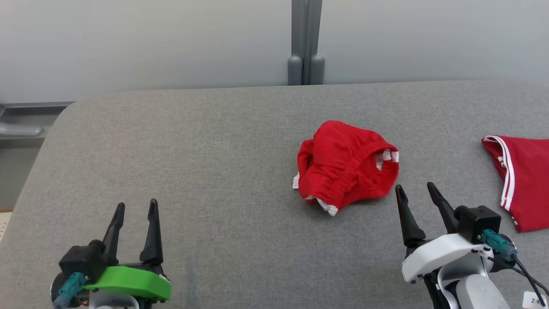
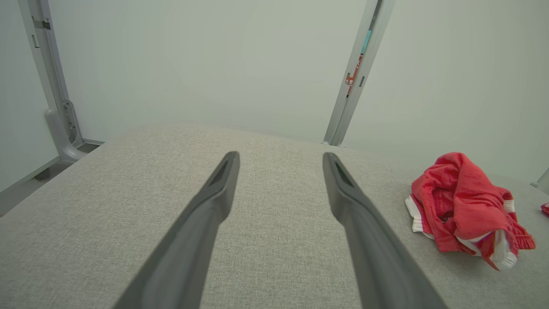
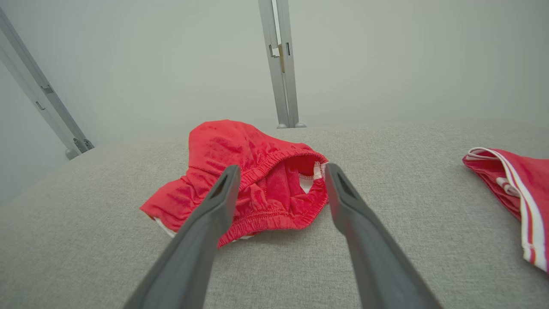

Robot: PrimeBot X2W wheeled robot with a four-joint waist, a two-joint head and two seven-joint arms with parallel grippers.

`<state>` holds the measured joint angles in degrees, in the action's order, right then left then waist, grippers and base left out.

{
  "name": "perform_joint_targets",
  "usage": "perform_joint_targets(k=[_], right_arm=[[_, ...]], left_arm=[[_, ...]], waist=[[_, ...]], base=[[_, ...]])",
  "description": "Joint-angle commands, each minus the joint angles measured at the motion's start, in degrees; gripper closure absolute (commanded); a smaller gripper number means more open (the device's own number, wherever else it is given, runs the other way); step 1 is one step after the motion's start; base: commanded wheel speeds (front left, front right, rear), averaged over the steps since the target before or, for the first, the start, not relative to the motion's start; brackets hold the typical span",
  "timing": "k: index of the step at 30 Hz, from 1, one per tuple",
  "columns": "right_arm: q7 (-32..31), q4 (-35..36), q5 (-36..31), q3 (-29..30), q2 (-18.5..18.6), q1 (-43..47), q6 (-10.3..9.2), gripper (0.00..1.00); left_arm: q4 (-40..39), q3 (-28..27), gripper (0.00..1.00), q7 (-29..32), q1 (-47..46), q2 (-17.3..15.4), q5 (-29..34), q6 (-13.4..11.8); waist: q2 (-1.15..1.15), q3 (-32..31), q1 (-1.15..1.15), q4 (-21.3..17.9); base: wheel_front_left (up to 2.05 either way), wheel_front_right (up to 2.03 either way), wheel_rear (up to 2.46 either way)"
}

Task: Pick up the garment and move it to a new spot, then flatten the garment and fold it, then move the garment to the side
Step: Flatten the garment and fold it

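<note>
A crumpled red fabric garment with white trim [image 1: 346,165] lies right of centre on the grey upholstered table [image 1: 193,163]. The right gripper [image 1: 415,194], fingers spread and empty, sits just beside it; the left gripper [image 1: 136,208], likewise spread, is well apart.

Garment [image 1: 343,165]: red, white trim at hems. 2nd garment [image 1: 526,184]: red w/ white stripes. Table top [image 1: 193,150] grey, flecked weave; left gripper [image 1: 137,203] black, green mount.

Test lab; pale partition panels [image 1: 128,43], padded table [image 1: 214,171].
</note>
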<state>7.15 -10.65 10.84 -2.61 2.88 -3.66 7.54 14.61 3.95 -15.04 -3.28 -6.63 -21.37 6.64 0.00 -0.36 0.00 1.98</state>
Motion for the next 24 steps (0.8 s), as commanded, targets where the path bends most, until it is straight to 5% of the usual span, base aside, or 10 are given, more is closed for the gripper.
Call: perform_joint_targets(k=[1,9,17,24], right_arm=[[0.15,0.14,-0.13,-0.11,0.03,-0.04,-0.1,0.0],[-0.42,0.64,-0.71,-0.43,0.06,-1.21,-0.1,0.0],[-0.64,0.91,-1.16,-1.42,0.04,-2.69,-0.1,0.0],[-0.06,0.5,-1.09,-1.95,0.03,-3.55,-0.1,0.0]], left_arm=[[0.36,0.47,0.0,-0.15,-0.99,-0.11,0.05,0.32],[3.34,8.03,0.0,1.5,-6.23,0.32,-0.95,0.77],[6.31,28.37,0.0,4.48,-15.39,-0.16,-8.48,0.89],[9.5,39.88,0.0,3.58,-20.71,-0.75,-13.46,0.87]], waist=[[0.0,0.21,0.0,-0.31],[0.0,2.33,0.0,-3.6],[0.0,5.69,0.0,-9.4],[0.0,7.33,0.0,-13.19]], base=[[0.0,0.0,0.0],[0.0,0.0,0.0],[0.0,0.0,0.0],[0.0,0.0,0.0]])
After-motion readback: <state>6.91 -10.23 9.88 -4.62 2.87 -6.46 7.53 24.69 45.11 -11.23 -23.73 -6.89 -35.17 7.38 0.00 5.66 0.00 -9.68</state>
